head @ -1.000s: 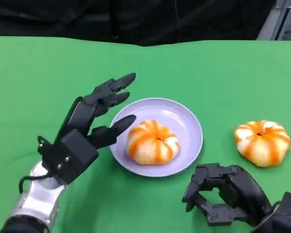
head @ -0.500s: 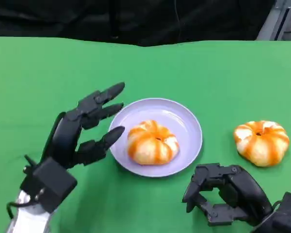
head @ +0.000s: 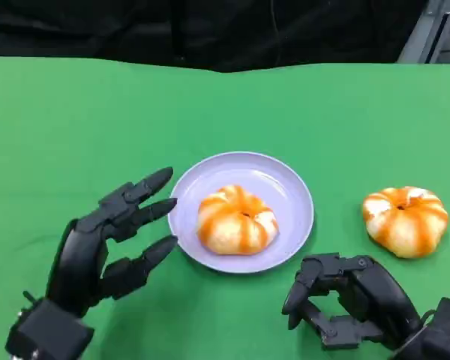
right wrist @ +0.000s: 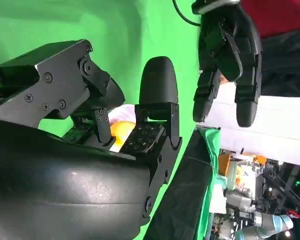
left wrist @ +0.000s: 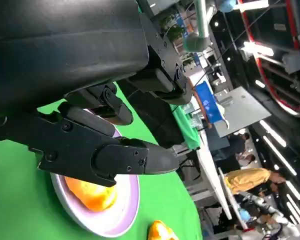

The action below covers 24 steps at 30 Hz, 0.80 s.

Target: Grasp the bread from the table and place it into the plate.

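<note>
While 1 bread [head: 236,220] lies in the plate [head: 285,187], the left hand [head: 109,240] hangs just beside the plate's left rim, fingers spread apart, holding nothing and clear of the bread. Since 1.0 s ago that hand has drawn back from the plate toward the robot. A second bread [head: 403,220] sits on the green bench [head: 75,127], beyond the right hand [head: 345,304], whose fingers curl in around nothing.

head cam: I look down from above and behind both hands at the green cloth-covered table [head: 75,112] | left wrist cam: close behind the black many-fingered left hand [left wrist: 85,130], facing past its fingers | right wrist cam: tight behind the black right hand [right wrist: 90,150] | shared: round lavender plate [head: 292,202] beyond the fingers.
</note>
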Each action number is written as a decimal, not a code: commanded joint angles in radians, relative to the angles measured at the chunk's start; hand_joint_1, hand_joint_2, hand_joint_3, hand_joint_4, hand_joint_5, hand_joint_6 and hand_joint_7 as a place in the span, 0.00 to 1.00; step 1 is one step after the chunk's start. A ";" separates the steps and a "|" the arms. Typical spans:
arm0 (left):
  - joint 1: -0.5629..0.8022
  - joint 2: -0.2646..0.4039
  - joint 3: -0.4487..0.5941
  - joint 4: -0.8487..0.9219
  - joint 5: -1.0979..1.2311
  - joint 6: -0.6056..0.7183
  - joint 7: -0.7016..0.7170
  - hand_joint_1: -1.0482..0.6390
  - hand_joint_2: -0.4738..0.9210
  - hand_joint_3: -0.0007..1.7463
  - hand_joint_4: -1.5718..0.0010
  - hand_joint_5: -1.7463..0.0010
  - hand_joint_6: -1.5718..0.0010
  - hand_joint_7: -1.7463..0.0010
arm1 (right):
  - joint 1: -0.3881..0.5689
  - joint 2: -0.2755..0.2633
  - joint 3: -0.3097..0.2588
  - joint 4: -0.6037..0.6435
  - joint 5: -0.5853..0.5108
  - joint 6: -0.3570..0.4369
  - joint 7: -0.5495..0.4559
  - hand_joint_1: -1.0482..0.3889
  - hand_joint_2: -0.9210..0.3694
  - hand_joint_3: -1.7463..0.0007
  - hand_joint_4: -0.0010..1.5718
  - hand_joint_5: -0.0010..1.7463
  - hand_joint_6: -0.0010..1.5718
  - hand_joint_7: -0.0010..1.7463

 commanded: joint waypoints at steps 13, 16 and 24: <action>0.132 -0.008 0.017 0.034 -0.020 -0.040 -0.043 0.35 1.00 0.13 0.49 1.00 0.56 0.98 | 0.011 -0.009 -0.013 -0.002 0.022 -0.005 0.016 0.81 0.24 0.39 0.57 0.76 0.59 0.61; 0.135 -0.005 0.018 0.065 -0.024 -0.055 -0.051 0.38 1.00 0.12 0.50 1.00 0.55 0.98 | 0.012 -0.009 -0.014 -0.005 0.023 -0.001 0.017 0.81 0.25 0.39 0.57 0.76 0.59 0.61; 0.114 0.001 0.017 0.152 -0.009 -0.093 -0.055 0.65 1.00 0.10 0.48 0.99 0.52 0.98 | 0.012 -0.010 -0.015 -0.013 0.023 0.009 0.015 0.81 0.24 0.39 0.57 0.76 0.59 0.61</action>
